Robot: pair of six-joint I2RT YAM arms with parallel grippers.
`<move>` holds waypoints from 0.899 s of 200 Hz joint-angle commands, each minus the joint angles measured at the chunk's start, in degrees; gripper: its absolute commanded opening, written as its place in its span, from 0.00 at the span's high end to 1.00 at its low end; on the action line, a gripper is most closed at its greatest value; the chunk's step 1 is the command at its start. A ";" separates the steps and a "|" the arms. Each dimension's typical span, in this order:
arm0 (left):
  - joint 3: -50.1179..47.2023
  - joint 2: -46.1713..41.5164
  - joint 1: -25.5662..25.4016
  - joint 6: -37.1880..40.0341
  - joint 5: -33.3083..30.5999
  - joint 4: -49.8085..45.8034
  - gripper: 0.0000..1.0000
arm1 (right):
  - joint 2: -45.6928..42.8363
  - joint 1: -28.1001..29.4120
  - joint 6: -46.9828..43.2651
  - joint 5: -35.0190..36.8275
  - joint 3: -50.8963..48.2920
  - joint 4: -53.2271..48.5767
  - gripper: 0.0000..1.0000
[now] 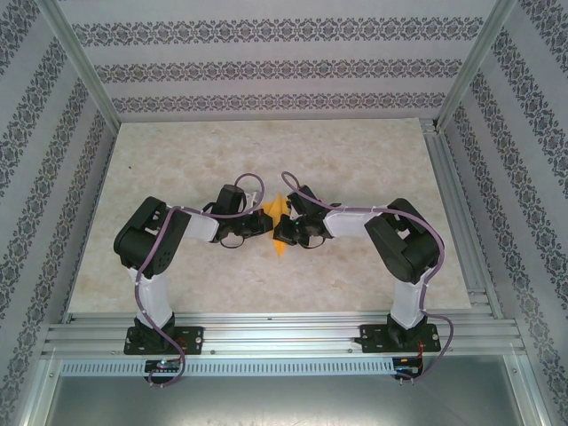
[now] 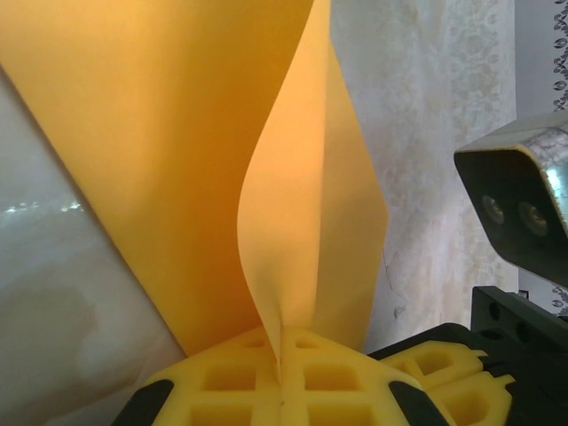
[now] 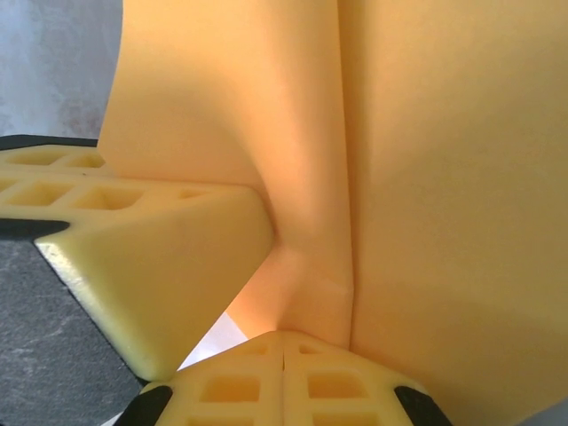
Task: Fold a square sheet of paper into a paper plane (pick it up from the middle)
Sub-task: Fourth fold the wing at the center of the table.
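The thin, orange-yellow square sheet of paper (image 2: 177, 133) is pinched at mid-table by the clenched left gripper (image 2: 280, 373) and the clenched right gripper (image 3: 284, 373), set close together. A centre fold is judged to be in hand. Next, the bowed halves would need to be brought together and creased without the grip slipping.

Bare table (image 1: 266, 151) all round; centre crowded by left arm (image 1: 169, 240), right arm (image 1: 399, 235), square sheet of paper (image 1: 277, 211).
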 commanded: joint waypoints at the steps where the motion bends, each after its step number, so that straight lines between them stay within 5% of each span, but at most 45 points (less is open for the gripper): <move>1: 0.87 2.66 0.45 2.57 -2.18 -1.64 0.96 | 2.61 -0.21 -0.53 5.47 -2.85 -3.59 0.95; 89: 0.25 3.53 0.35 1.93 -1.81 -0.33 0.95 | -6.98 1.55 -1.36 2.24 0.23 -4.84 0.93; 180: 0.04 3.97 0.36 1.48 -1.48 0.47 0.95 | -2.29 3.81 0.76 4.18 -3.94 -2.99 0.94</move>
